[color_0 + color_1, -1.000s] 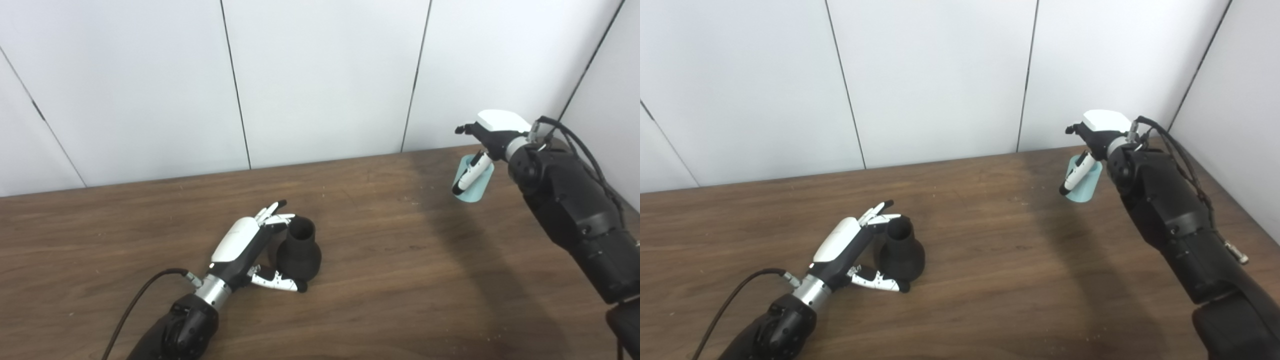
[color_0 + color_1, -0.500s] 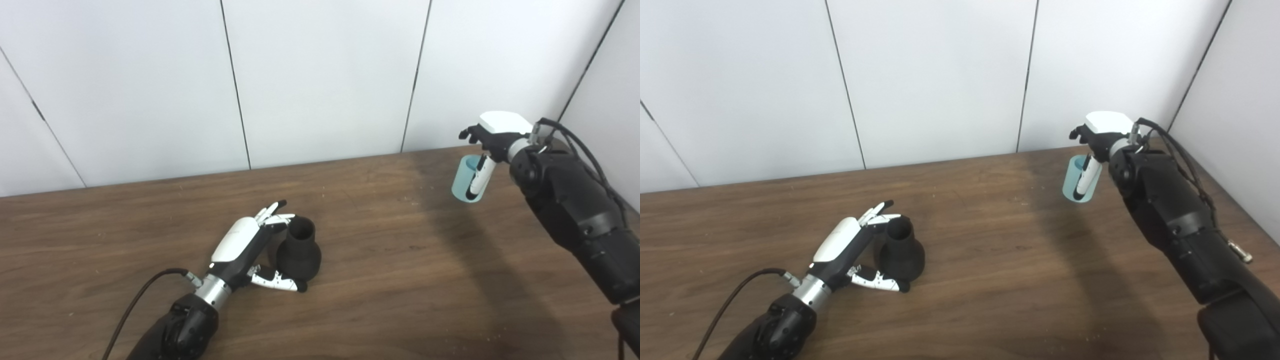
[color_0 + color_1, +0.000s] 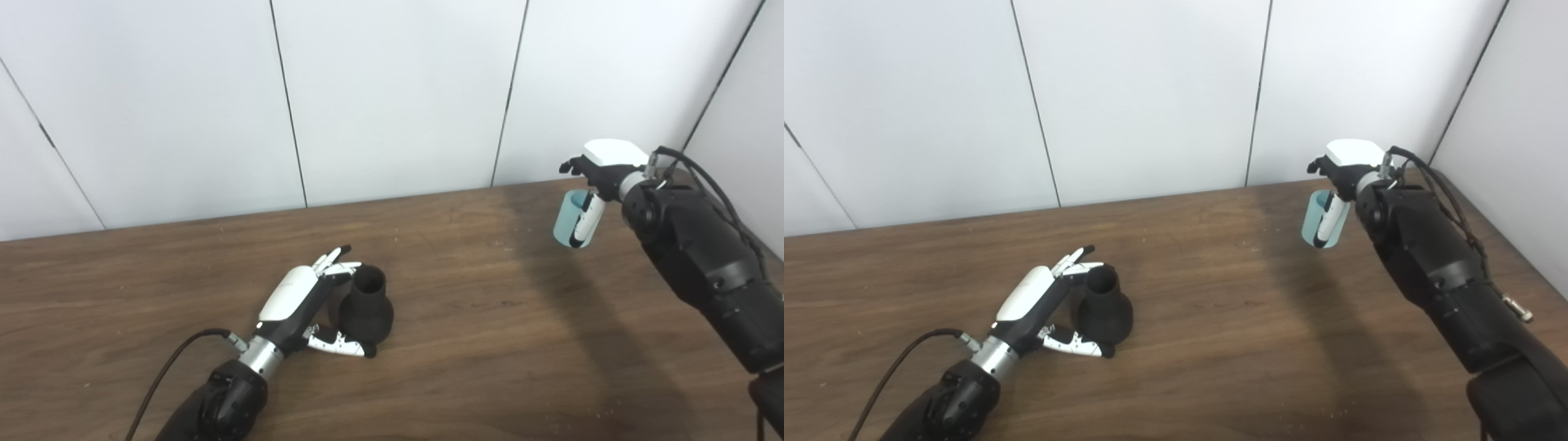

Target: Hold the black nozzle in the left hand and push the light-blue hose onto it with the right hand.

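Far right, the right robot hand [image 3: 597,168] is closing around the light-blue hose [image 3: 570,219]; the left robot hand [image 3: 303,300] holds, between thumb and fingers, the black nozzle [image 3: 366,306] on the table [image 3: 490,331]. Next: grip hose, bring it across.

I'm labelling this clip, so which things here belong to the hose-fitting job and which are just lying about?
Part of the job:
- black nozzle, held by the left robot hand
- light-blue hose, with the right robot hand closing around it

Just there:
- wooden table
- white wall panels
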